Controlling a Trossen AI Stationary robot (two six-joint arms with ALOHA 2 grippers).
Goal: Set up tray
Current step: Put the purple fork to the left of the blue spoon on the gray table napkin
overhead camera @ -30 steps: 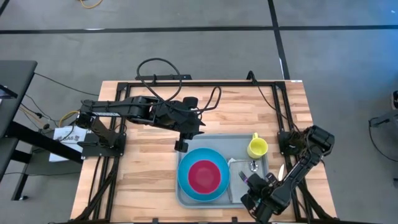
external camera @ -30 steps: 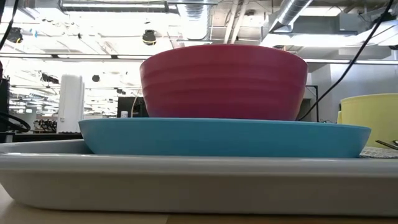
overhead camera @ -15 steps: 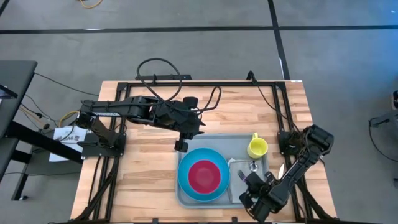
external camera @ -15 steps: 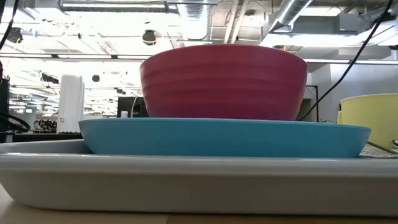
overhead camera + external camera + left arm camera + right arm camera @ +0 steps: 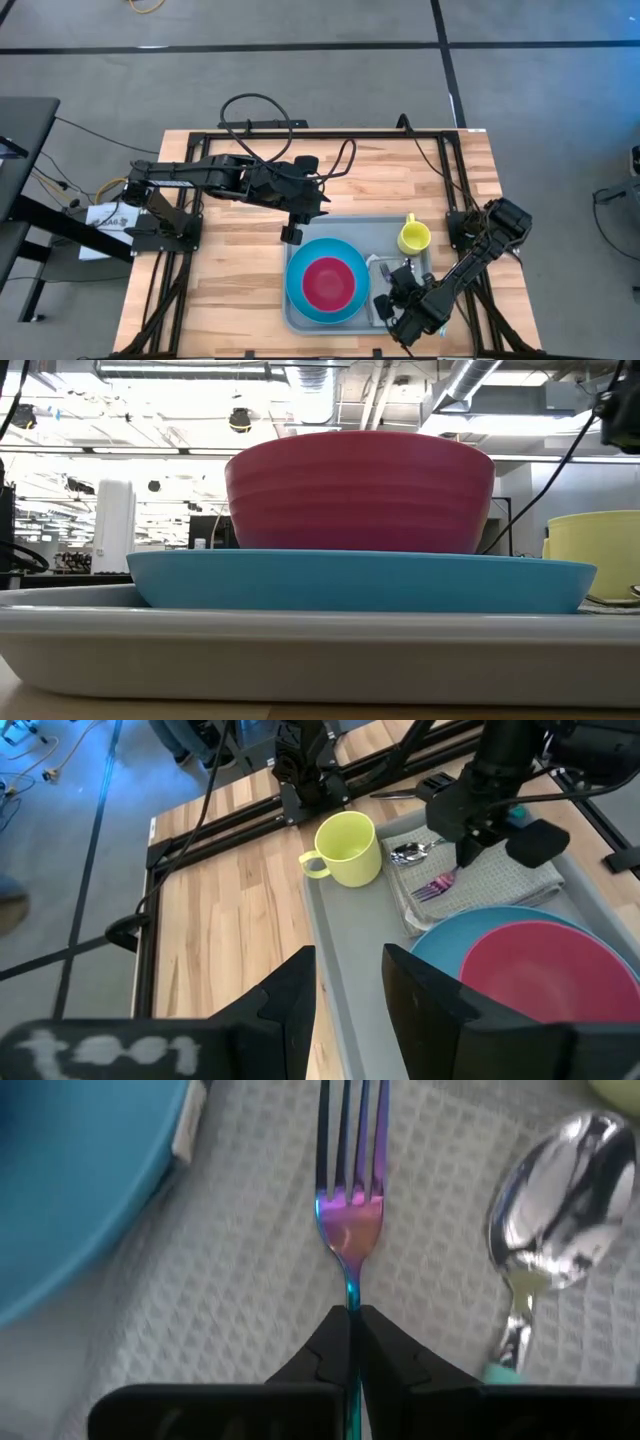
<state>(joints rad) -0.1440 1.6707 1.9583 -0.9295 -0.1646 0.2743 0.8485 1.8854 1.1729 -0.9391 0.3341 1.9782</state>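
My right claw [image 5: 350, 1335] is clenched on the handle of a fork [image 5: 350, 1200], whose tines lie over the grey napkin [image 5: 250, 1280] beside a spoon [image 5: 545, 1245]. The napkin sits in the tray [image 5: 390, 228] at the near right of the bench [image 5: 230, 290], between a blue plate [image 5: 300, 290] carrying a red bowl [image 5: 327, 283] and the tray's right rim, with a yellow cup [image 5: 414, 237] just beyond it. Farther back my left claw [image 5: 345, 995] hangs released and empty over the bench by the tray's far left corner.

Red bowl [image 5: 327, 281] on blue plate [image 5: 300, 300]; yellow mug [image 5: 414, 237].
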